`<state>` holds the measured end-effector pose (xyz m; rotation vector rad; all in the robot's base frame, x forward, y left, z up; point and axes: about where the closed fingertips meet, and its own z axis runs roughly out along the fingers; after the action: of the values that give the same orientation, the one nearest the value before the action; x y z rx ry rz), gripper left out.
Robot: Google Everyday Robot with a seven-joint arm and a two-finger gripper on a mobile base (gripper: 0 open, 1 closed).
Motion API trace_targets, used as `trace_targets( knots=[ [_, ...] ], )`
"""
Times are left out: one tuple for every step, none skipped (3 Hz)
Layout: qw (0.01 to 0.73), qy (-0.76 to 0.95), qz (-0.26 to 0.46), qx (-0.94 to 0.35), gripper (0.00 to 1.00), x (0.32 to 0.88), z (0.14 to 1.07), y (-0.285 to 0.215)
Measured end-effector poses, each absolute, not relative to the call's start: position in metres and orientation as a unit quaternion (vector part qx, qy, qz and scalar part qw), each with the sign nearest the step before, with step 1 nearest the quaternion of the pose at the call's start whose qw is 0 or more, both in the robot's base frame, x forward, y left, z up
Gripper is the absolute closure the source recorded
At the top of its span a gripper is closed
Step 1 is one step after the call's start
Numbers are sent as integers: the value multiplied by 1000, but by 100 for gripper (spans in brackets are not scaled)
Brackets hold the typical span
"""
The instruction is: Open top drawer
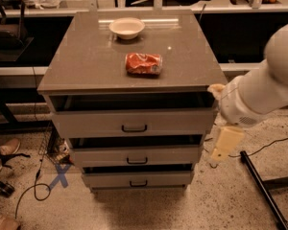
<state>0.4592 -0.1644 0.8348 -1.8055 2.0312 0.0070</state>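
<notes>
The top drawer [96, 123] is the widest of three grey drawers in the cabinet, with a small dark bar handle [134, 128] at its centre. A dark gap shows between its front and the countertop [86, 66]. My gripper [225, 143], a cream-coloured piece hanging below the white arm [264, 92], sits just right of the cabinet's front right corner. It is about level with the countertop and touches nothing. The middle drawer [173, 155] and the bottom drawer [105, 179] lie below.
A white bowl [127, 28] and a crushed red can [144, 63] sit on the countertop. A black pole [264, 190] lies on the floor at the right. Cables [36, 186], a blue tape cross [60, 175] and a shoe [7, 147] are at the left.
</notes>
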Motion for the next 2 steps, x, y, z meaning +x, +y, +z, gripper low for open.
trace_targets(
  knots=[
    [225,721,-26,-655,0,488,794,-162],
    [225,721,-26,-655,0,488,794,-162]
  ],
)
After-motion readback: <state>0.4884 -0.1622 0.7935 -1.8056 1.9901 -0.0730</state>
